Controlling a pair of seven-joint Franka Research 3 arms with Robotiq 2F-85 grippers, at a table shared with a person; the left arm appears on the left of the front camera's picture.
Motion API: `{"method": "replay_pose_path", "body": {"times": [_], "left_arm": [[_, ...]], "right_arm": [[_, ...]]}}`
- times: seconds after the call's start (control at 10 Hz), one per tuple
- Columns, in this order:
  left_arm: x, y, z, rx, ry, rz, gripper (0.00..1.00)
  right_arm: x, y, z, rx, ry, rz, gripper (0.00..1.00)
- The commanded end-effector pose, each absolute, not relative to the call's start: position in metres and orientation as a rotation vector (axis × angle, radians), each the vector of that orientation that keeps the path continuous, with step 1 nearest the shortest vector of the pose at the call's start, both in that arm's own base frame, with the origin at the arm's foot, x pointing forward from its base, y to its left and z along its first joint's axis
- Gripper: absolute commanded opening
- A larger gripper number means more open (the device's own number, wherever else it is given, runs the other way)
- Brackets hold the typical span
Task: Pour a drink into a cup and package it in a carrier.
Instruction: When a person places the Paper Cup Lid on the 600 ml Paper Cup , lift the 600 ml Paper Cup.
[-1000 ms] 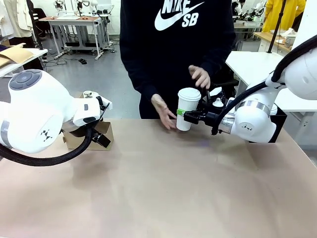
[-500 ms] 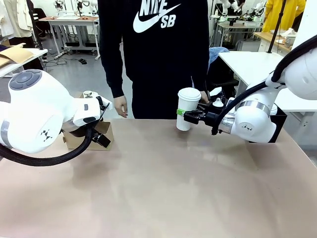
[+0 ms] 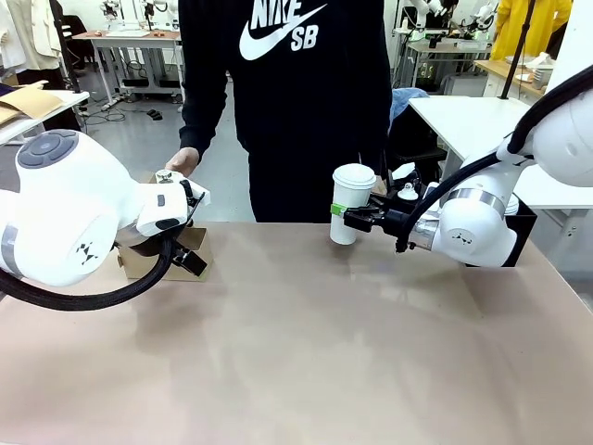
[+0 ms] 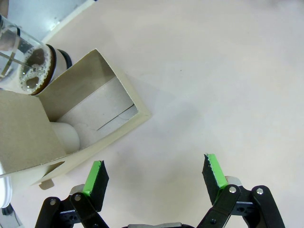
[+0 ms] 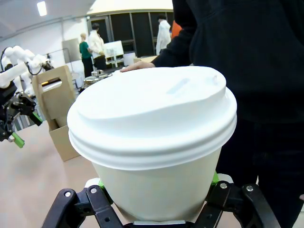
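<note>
The cup point(image 3: 348, 211), a tall white paper one with a white plastic lid point(image 3: 354, 175) pressed on, stood upright near the far edge of the desk point(image 3: 306, 352), a little right of its middle. Whether its base rested on the desk or hung just clear could not be told. The right jaws were closed on it from the side, a green pad on each flank of the lower wall.

A cup like this likely handles as thin and soft-walled. A hard squeeze would dent it and might lift the lid, and with liquid inside it would be top-heavy and prone to slosh if tilted. Whether it was filled could not be seen. The best hold looked to be around the wall below the rim, kept upright, never by the lid.

Toward the far left corner sat the carrier point(image 4: 97, 116), brown cardboard, one pocket open and empty. Touching it on its far side was a glass vessel point(image 4: 29, 67) holding the drink point(image 4: 33, 71), foamy brown on top. A person's hand point(image 3: 182, 159) rested at that vessel's top. The left jaws hung wide open, holding nothing, over bare desk just beside the carrier.
</note>
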State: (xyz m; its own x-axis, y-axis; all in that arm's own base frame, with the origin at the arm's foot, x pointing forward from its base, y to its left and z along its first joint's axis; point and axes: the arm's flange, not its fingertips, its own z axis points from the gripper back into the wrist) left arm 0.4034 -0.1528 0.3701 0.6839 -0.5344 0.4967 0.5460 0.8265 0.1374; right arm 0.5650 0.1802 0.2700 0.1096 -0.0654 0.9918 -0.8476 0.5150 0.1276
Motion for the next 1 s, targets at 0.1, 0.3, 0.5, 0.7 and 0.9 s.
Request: {"method": "replay_pose_path", "body": {"times": [0.1, 0.3, 0.5, 0.7, 0.9], "left_arm": [[0.403, -0.152, 0.37, -0.025, -0.55, -0.604, 1.0], [0.403, -0.152, 0.37, -0.025, -0.55, -0.604, 1.0], [0.403, -0.152, 0.37, -0.025, -0.55, -0.604, 1.0], [0.403, -0.152, 0.37, -0.025, -0.55, -0.604, 1.0], [0.403, -0.152, 0.37, -0.025, -0.55, -0.604, 1.0]], "right_arm": [[0.567, 0.17, 0.286, 0.905, -1.346, 0.726, 0.8], [0.569, 0.144, 0.333, 0.895, -1.34, 0.761, 0.8], [0.57, 0.119, 0.394, 0.882, -1.335, 0.815, 0.8], [0.558, 0.102, 0.471, 0.87, -1.319, 0.884, 0.8], [0.544, 0.098, 0.53, 0.865, -1.326, 0.937, 0.8]]}}
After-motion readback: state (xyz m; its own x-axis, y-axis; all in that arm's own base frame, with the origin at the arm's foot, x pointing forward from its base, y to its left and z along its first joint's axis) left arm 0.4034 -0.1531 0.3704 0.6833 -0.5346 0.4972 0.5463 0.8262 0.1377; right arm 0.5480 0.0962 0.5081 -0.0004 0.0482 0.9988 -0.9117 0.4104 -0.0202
